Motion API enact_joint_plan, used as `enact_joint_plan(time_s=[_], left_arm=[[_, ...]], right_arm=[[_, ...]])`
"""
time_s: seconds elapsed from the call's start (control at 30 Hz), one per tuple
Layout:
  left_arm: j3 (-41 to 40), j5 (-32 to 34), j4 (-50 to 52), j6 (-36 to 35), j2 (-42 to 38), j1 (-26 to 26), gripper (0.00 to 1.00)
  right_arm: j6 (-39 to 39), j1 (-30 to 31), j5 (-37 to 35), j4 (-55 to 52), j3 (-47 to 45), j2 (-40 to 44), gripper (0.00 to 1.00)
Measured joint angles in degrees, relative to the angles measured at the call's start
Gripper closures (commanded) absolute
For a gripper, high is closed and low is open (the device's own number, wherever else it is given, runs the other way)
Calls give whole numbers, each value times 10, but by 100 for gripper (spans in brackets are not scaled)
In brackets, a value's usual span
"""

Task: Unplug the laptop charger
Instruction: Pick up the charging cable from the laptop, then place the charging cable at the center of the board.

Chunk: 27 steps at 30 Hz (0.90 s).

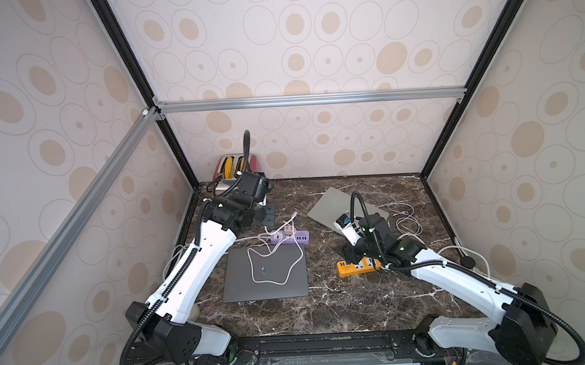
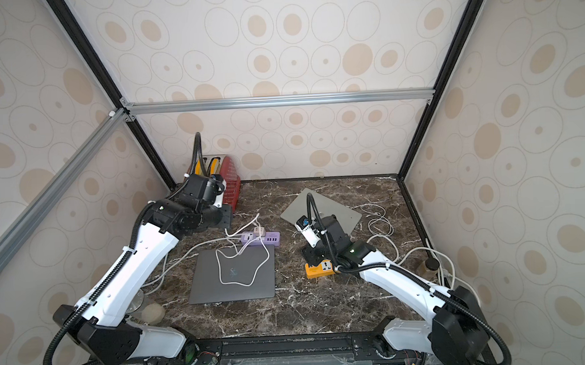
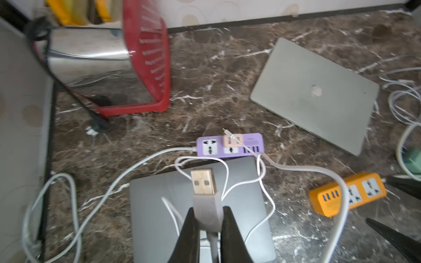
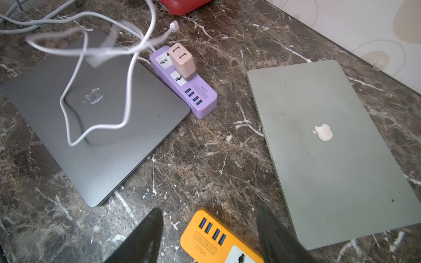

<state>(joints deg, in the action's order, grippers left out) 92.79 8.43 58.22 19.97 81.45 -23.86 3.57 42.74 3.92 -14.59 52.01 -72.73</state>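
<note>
1. Dark laptop (image 1: 241, 287): lower centre in both top views.
2. Purple strip (image 1: 302, 239): just above it, carrying the charger (image 1: 288, 228).
3. Your right gripper (image 4: 209, 211): fingers spread wide, by the orange strip (image 4: 202, 243).
4. Your left gripper (image 3: 207, 211): clamped on the USB plug (image 3: 203, 184).

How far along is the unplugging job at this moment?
Done: the grey USB plug is out of any socket. In hand: the left tool clamps it. Left: the pink square adapter sits in the purple power strip; the open right tool hovers over the orange power strip.
</note>
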Motion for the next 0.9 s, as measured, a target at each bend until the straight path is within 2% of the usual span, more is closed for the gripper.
enact_joint_plan(time_s=[0.3,0.6,0.73,0.8,0.9], left_arm=[[165,65,60,-27,83,115,100],[185,88,40,-29,98,277,100],[201,82,21,-32,132,291,99],[199,54,9,-30,157,291,91],[139,1,-23,-23,178,291,86]], right_arm=[[-23,0,47,10,110,-92,33],[-26,-1,71,18,114,-127,32],[-26,-1,76,21,114,-128,32],[-26,-1,78,22,114,-129,32],[-25,-2,80,26,114,-131,32]])
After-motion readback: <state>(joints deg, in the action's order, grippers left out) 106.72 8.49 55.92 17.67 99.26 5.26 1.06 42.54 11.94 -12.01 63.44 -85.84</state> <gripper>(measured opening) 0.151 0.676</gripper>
